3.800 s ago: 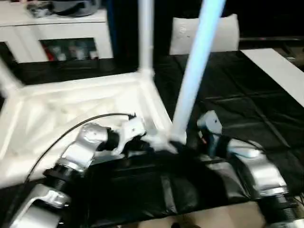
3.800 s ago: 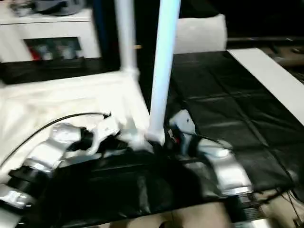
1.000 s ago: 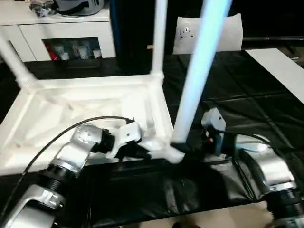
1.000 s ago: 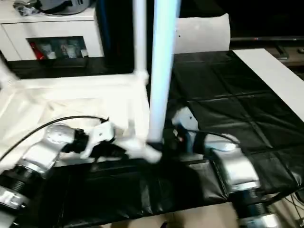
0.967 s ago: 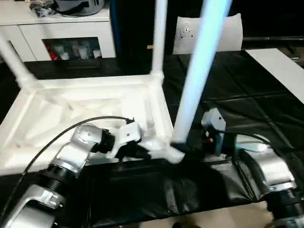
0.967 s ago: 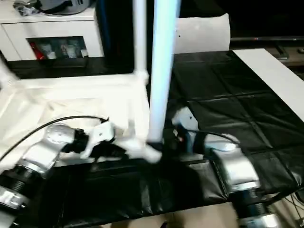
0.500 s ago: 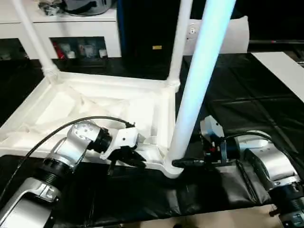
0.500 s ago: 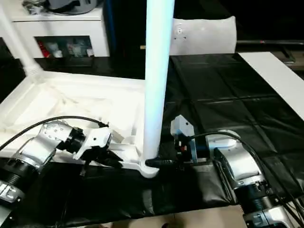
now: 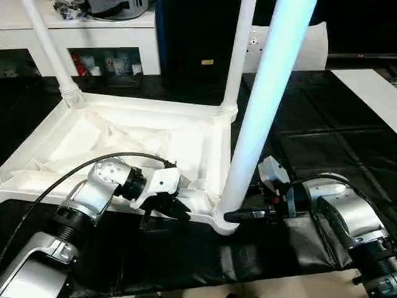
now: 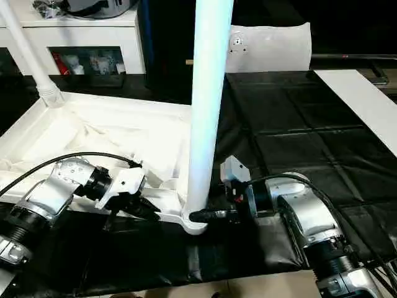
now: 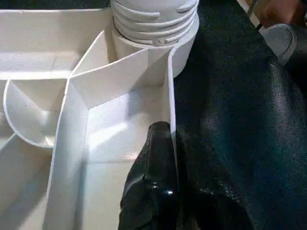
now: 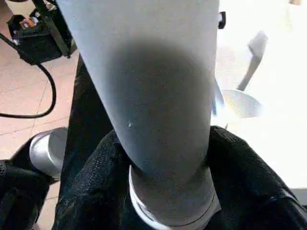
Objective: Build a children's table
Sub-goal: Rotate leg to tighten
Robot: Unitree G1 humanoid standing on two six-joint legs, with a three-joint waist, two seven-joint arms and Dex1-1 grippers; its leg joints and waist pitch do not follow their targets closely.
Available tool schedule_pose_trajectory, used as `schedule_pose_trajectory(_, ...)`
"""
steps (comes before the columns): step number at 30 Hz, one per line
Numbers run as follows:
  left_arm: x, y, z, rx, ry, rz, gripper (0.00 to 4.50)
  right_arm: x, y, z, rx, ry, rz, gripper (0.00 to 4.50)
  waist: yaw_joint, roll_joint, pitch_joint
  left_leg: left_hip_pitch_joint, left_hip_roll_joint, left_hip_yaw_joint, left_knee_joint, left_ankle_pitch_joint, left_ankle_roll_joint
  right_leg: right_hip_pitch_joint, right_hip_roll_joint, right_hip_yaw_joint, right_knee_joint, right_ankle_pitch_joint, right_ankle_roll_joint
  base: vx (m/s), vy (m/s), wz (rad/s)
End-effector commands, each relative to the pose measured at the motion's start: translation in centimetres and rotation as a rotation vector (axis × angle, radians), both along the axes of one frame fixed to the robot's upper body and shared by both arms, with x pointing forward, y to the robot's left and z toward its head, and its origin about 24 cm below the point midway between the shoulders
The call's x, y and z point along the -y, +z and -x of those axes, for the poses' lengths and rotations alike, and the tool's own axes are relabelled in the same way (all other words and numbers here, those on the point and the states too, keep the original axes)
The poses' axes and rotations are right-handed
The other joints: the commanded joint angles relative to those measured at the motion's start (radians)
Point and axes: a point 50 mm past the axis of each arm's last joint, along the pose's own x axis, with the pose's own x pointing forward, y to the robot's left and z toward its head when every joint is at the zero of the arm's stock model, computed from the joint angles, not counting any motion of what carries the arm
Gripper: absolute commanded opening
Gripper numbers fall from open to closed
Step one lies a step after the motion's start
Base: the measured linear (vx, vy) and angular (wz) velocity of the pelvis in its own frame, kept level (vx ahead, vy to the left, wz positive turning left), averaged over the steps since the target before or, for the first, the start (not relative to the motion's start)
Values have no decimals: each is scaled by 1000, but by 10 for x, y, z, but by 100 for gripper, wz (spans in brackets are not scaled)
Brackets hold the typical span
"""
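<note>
Between the right gripper's (image 10: 197, 215) two black fingers (image 12: 240, 167) stands the base of a long white leg (image 9: 260, 112), clamped from both sides just above its threaded end. That end sits in the round corner socket (image 9: 224, 222) of the children's table (image 9: 111, 143), which lies upside down on the black-covered desk (image 9: 322, 118), ribbed underside facing up. Holding the leg low, right at the socket, likely gives the best control for turning or seating it while it rises upright and out of view.

Just beside that same corner, the left gripper (image 9: 166, 211) pinches the thin outer wall of the tabletop. One black finger (image 11: 156, 163) presses on the inner face of the rim, with the other apparently on the outside against the desk cover, so the fingers are closed on the rim. This grip probably braces the top so it does not slide or spin while the leg is worked.

Beyond the fingers, two more legs (image 9: 239, 56) (image 9: 49, 53) already stand upright in the far corner sockets. A white cabinet (image 9: 93, 37) stands past the desk.
</note>
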Motion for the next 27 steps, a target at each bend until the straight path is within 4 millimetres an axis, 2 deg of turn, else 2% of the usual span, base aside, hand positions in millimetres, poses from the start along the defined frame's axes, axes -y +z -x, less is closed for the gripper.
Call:
schedule_pose_trajectory(1,3,0,1,-14,-53,-21,0,-2,3,1,-18,34,-15,209,-4,-8,-70,-2,20,8,-68,-110,64,63,-46,46,-51,-268,-194,0,0,0)
schedule_pose_trajectory(8,6,1,-1,-28,-4,19,0,-8,2,6,-38,8,-64,201,-3,-7,-69,-2,20,9,-69,-115,60,64,-46,46,-52,-279,-191,0,0,0)
schedule_pose_trajectory(11,12,1,-6,-11,105,41,0,-19,-2,2,-3,-151,-84,201,-7,-8,-66,-3,18,8,-71,-132,48,62,-46,46,-58,-316,-174,0,0,0)
schedule_pose_trajectory(13,16,0,-9,-2,170,45,0,-24,-6,-2,6,-250,-87,200,-16,-9,-58,-2,13,7,-74,-180,24,57,-44,43,-72,-430,-136,0,0,0)
schedule_pose_trajectory(14,21,1,-12,4,226,66,0,-30,-8,-7,12,-339,-91,200,-17,-6,-57,0,11,6,-73,-191,14,55,-45,41,-72,-462,-126,0,0,0)
schedule_pose_trajectory(15,30,1,-16,4,309,97,0,-40,-11,-13,4,-452,-101,200,-24,-4,-56,1,7,3,-73,-213,1,53,-47,37,-81,-529,-99,0,0,0)
schedule_pose_trajectory(16,32,1,-17,2,331,104,0,-43,-11,-14,0,-479,-104,199,-36,-8,-55,-1,3,0,-72,-229,-6,54,-45,31,-90,-582,-70,0,0,0)
schedule_pose_trajectory(17,33,1,-18,1,344,108,0,-45,-12,-15,-3,-495,-106,198,-41,-8,-54,-1,2,-2,-72,-237,-9,55,-46,29,-93,-604,-57,0,0,0)
schedule_pose_trajectory(18,38,2,-19,2,379,116,0,-50,-12,-17,-12,-544,-118,198,-50,-4,-55,-1,1,-5,-72,-245,-6,54,-45,27,-96,-614,-46,0,0,0)
schedule_pose_trajectory(19,43,2,-22,-2,444,131,0,-58,-13,-21,-31,-613,-133,197,-64,-5,-55,-4,1,-4,-72,-255,-1,52,-43,26,-98,-606,-48,0,0,0)
schedule_pose_trajectory(20,48,2,-25,0,502,144,0,-65,-13,-25,-36,-678,-133,197,-66,-4,-55,-4,0,-6,-71,-255,1,53,-43,23,-100,-607,-49,0,0,0)
schedule_pose_trajectory(21,55,2,-31,10,627,157,0,-76,-14,-32,-37,-778,-108,197,-75,1,-57,-5,0,-8,-71,-256,-4,52,-44,22,-97,-594,-57,0,0,0)
schedule_pose_trajectory(22,58,3,-33,19,658,162,0,-80,-14,-34,-37,-796,-101,197,-85,-6,-58,-6,-1,-9,-71,-256,-2,52,-42,19,-100,-588,-60,0,0,0)
schedule_pose_trajectory(24,63,6,-38,45,742,176,0,-89,-12,-38,-23,-843,-66,197,-91,0,-58,-1,-3,-8,-70,-257,8,50,-39,20,-100,-568,-69,0,0,0)
schedule_pose_trajectory(26,67,9,-42,63,790,190,0,-94,-10,-41,-31,-868,-70,197,-94,-5,-63,-5,0,-6,-71,-231,23,53,-39,25,-97,-510,-85,0,0,0)
schedule_pose_trajectory(27,71,11,-41,81,780,193,0,-96,-8,-41,3,-855,-74,253,-91,-1,-66,-5,4,-5,-72,-205,32,54,-39,31,-89,-448,-105,0,0,0)
